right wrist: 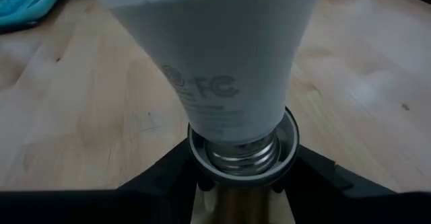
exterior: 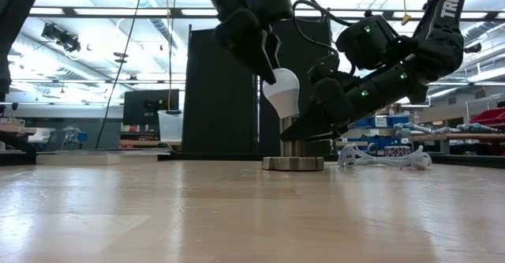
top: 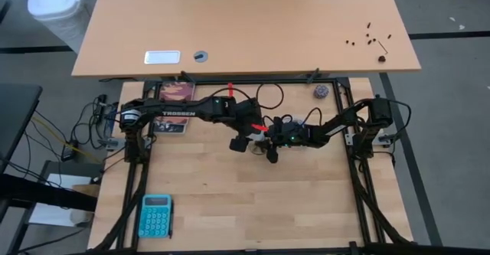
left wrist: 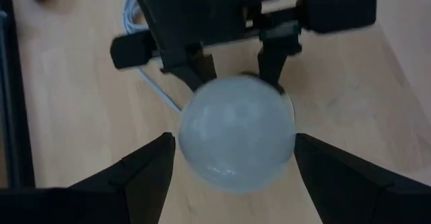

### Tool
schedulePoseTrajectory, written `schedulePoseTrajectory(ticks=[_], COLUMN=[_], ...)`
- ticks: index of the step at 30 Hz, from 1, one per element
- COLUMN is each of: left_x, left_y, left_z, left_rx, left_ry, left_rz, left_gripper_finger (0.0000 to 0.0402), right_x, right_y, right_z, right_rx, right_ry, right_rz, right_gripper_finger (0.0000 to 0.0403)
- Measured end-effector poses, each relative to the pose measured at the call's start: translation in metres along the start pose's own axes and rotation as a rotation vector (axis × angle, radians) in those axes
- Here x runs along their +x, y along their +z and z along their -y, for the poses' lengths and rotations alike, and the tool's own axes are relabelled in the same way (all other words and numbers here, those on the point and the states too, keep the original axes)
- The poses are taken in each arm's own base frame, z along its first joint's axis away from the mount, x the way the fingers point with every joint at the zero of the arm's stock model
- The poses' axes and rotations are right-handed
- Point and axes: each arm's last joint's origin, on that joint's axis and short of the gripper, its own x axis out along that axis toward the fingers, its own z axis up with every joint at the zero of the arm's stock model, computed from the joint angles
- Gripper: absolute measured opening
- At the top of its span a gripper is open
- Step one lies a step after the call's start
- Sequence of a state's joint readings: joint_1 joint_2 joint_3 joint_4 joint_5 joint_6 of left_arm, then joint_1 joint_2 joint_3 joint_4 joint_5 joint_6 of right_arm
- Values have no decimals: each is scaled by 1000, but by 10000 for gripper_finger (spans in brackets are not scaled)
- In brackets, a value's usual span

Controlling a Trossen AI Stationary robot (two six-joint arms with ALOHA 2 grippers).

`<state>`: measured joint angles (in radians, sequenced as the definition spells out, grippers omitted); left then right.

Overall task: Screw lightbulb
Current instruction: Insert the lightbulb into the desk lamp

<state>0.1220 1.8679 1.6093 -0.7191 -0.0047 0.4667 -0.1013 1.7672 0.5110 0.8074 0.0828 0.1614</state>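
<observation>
Between our left end effector's (left wrist: 232, 177) spread fingers sits the lightbulb (left wrist: 236, 133); our right end effector (right wrist: 236, 177) grips the socket (exterior: 293, 147) on the wooden table (exterior: 237, 216).

High view looks straight down on the table (top: 230, 201), low view looks level across it, both wrist views sit close on the lightbulb (left wrist: 236, 133), which every view shares.

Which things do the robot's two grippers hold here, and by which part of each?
The left gripper holds the lightbulb by its white globe. The right gripper clamps the metal socket just below the rim.
</observation>
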Motion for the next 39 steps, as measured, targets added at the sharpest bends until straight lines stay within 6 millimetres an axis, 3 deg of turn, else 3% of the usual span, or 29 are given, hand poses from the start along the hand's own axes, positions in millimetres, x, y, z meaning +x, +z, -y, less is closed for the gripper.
schedulePoseTrajectory(ticks=[14, 25, 39], left_x=[2, 12, 24], left_y=[4, 4, 4], left_z=[5, 5, 6], left_rx=[-42, -72, -12], left_ry=[-35, -27, 0], left_rz=[36, 23, 2], left_gripper_finger=[285, 336, 321], right_x=[0, 0, 0], right_y=[0, 1, 1], right_z=[0, 0, 0], right_rx=[4, 37, 52], right_ry=[8, 11, 11], right_rz=[2, 7, 13], right_gripper_finger=[187, 187, 187])
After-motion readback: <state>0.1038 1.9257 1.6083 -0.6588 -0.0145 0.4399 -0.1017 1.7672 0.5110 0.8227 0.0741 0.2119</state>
